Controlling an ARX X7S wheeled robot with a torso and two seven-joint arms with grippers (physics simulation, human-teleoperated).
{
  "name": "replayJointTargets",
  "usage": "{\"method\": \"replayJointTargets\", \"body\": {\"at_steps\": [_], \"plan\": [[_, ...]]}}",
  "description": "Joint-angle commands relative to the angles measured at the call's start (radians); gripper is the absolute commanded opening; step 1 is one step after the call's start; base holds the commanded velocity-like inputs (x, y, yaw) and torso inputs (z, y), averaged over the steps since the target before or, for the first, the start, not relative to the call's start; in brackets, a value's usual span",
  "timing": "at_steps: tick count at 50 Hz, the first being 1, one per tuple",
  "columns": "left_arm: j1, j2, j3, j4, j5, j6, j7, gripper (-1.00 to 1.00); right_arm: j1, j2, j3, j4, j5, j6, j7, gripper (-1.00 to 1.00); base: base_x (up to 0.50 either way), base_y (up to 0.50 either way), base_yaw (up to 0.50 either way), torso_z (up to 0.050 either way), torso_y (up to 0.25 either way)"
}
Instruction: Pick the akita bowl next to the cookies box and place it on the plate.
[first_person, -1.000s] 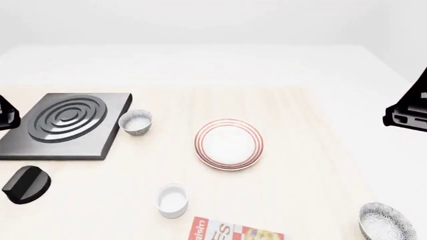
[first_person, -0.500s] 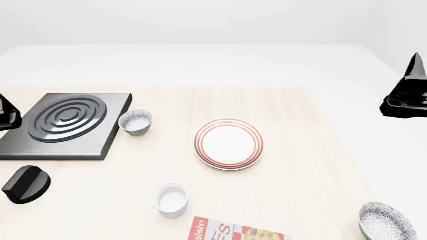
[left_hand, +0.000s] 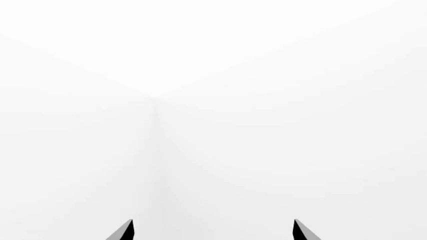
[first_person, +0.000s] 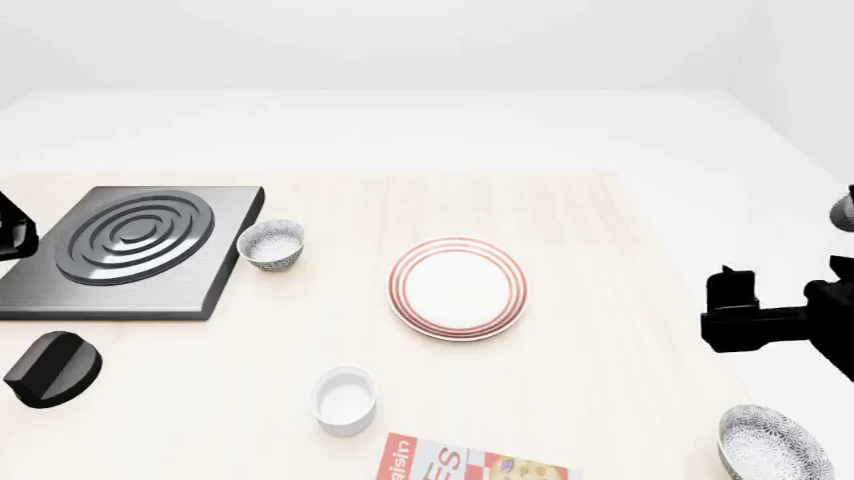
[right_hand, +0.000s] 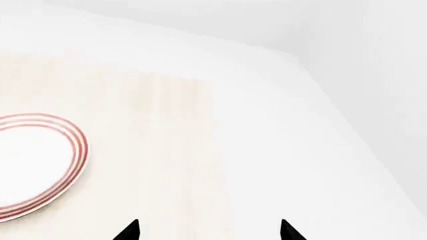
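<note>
Two grey-blue patterned akita bowls show in the head view. One akita bowl (first_person: 774, 446) stands at the table's near right corner, to the right of the cookies box (first_person: 474, 466), which the frame's lower edge cuts. The other bowl (first_person: 271, 245) sits beside the stove. The red-ringed plate (first_person: 458, 288) lies mid-table and also shows as the plate (right_hand: 33, 167) in the right wrist view. My right gripper (first_person: 727, 318) hovers over the table's right edge, farther back than the near right bowl, and the right gripper (right_hand: 209, 231) is open and empty. My left gripper (left_hand: 212, 232) is open, facing blank white.
A black stove plate (first_person: 134, 250) with raised rings lies at the far left. A plain white cup (first_person: 344, 400) stands just left of the cookies box. A black rounded part (first_person: 54, 368) sits at the near left. The table's right edge (first_person: 694, 330) runs under my right arm.
My right arm has come down and inward from the upper right edge of the head view to the table's right edge. Nothing on the table has moved.
</note>
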Motion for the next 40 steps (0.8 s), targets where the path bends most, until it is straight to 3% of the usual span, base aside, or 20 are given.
{"method": "replayJointTargets", "body": {"at_steps": [1,25,40], "plan": [[-0.011,-0.003,0.009,0.003,0.0,-0.005,-0.002,1.0,-0.051,0.131,-0.169,0.144,0.361,-0.042,0.192,1.0,0.0,0.0,0.0,0.0,0.0],[-0.001,-0.001,-0.01,0.002,-0.005,-0.01,0.001,1.0,-0.315,0.074,-0.066,0.248,0.248,-0.084,0.038,1.0,0.0,0.0,0.0,0.0,0.0],[-0.019,0.004,0.022,-0.003,0.007,-0.011,0.002,1.0,-0.319,0.035,-0.058,0.274,0.188,-0.094,-0.045,1.0,0.0,0.0,0.0,0.0,0.0]]}}
